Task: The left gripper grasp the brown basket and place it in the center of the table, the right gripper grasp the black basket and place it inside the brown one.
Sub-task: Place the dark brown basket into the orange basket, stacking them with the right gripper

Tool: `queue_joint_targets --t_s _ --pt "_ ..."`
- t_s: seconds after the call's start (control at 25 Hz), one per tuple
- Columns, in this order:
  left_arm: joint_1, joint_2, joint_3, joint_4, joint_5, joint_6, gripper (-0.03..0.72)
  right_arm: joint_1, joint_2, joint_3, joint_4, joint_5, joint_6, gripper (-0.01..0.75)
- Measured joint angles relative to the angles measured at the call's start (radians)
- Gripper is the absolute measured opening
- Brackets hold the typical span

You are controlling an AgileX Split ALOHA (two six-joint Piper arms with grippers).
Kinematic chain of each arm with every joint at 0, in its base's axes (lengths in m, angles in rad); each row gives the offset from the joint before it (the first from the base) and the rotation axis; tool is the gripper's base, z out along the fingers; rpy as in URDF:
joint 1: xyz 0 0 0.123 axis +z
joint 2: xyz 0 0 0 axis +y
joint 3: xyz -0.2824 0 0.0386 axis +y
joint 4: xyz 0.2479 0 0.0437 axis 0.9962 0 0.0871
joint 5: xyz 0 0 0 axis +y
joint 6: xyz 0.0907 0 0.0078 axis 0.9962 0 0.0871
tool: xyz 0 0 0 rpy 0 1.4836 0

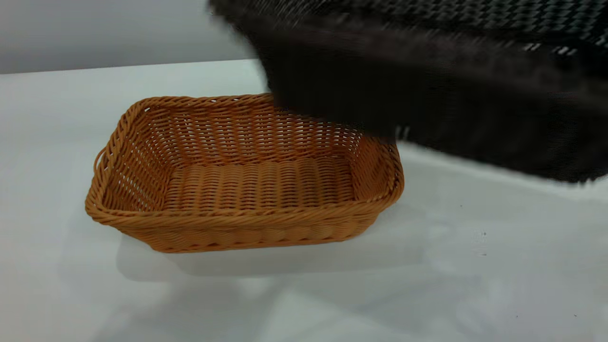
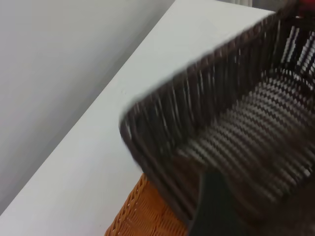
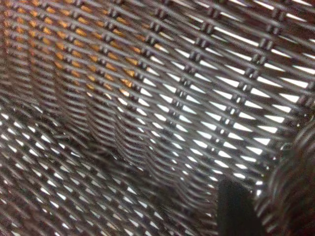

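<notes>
I have the black basket (image 1: 451, 90) up in the air, carried by my right end effector (image 3: 236, 206), whose one visible finger lies against the inside of the weave near the rim, so I judge it clamped on the basket's wall, though the second finger is hidden behind the wicker. The basket hangs tilted and blurred at the upper right of the exterior view, its near corner overlapping the far right corner of the brown basket (image 1: 237, 190), clear of it rather than touching. I hold it high so its bottom can pass over the braided rim. The brown basket sits upright and empty on the white counter (image 1: 475, 266), roughly central, open mouth ready. Through the dark weave I glimpse orange below, which tells me I am partly above it. My left end effector (image 2: 211, 211) shows only one dark finger; I cannot tell its state.
</notes>
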Motion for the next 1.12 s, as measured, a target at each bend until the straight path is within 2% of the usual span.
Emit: queue_joint_targets --t_s 0.28,0.64,0.92,1.12 --pt "0.0 0.0 0.0 -0.033 0.003 0.0 0.426 0.15 0.118 -0.071 -0.004 -0.025 0.003 0.285" --pt "0.0 -0.001 0.0 -0.084 -0.002 0.037 0.426 0.278 0.27 -0.306 -0.006 0.054 0.003 0.285" --pt "0.0 -0.001 0.0 -0.172 -0.019 0.106 0.426 0.344 0.348 -0.429 -0.008 0.067 0.008 0.285" --pt "0.0 -0.001 0.001 -0.188 -0.022 0.129 0.426 0.348 0.417 -0.486 0.0 0.065 0.03 0.285"
